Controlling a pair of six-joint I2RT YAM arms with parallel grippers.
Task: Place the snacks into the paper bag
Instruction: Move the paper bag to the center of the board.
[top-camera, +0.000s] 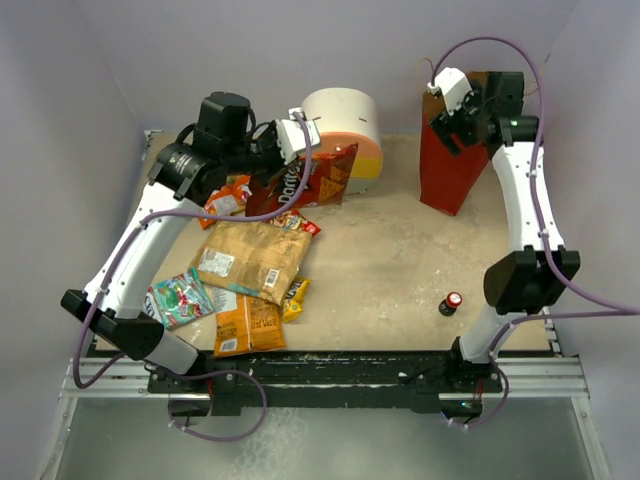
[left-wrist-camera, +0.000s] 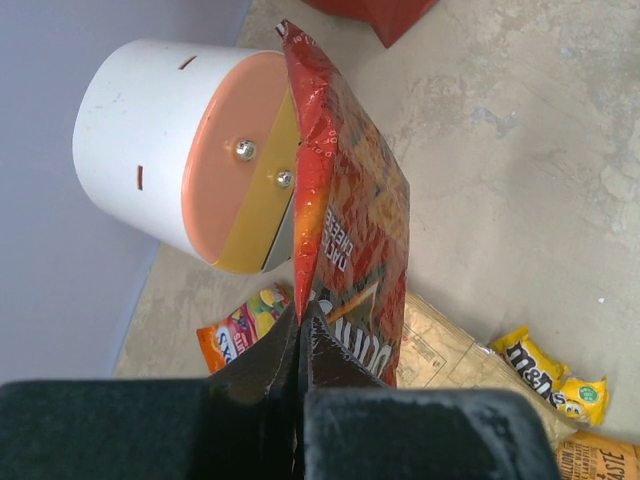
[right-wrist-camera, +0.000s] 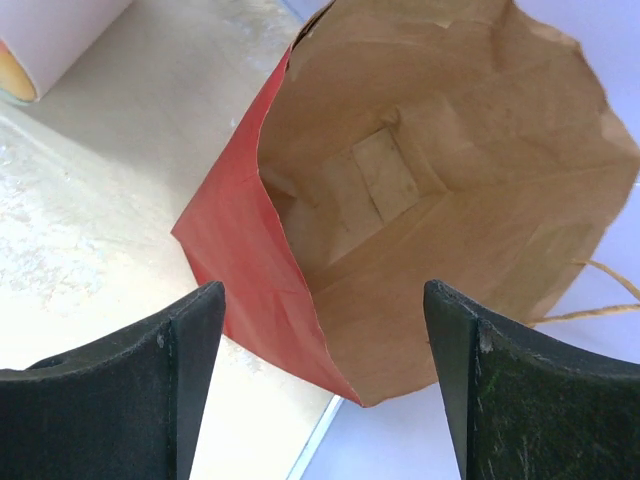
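A: Top view first. The left jaws are a little left of centre over the tabletop (top-camera: 390, 260), next to the round drawer unit (top-camera: 345, 120). The red Doritos bag (top-camera: 318, 178) hangs from them. The grip itself is too small to read from up here.

B: The left wrist view settles it. The left jaws are pressed together on the edge of the red Doritos bag (left-wrist-camera: 350, 220), which is seen edge-on in front of the drawer unit's orange-and-yellow face (left-wrist-camera: 235, 170). I cannot tell whether the bag's lower end touches the tabletop.

A: The paper bag (top-camera: 447, 175) stands upright at the far right, red side toward the camera. The right arm hides its mouth in this view.

B: The right wrist view looks straight into that mouth. It shows the brown kraft inside (right-wrist-camera: 450, 150), with the folded bottom patch visible and a thin handle (right-wrist-camera: 600, 305) at the right edge. The right jaws stand wide apart over the near rim.

A: The other snacks lie flat on the left half:
- tan chip bag (top-camera: 250, 258)
- orange chip bag (top-camera: 245, 325)
- teal candy bag (top-camera: 180, 297)
- yellow M&M's packet (top-camera: 294, 295)
- small orange candy packet (top-camera: 228, 198), partly under the left arm

A small capped bottle (top-camera: 453, 302) stands near the right arm's base.

B: The left wrist view catches only the M&M's packet (left-wrist-camera: 550, 375), the orange candy packet (left-wrist-camera: 240, 330), a corner of the tan chip bag (left-wrist-camera: 450, 350) and part of the orange chip bag. The orange chip bag is cut off at the frame corner.
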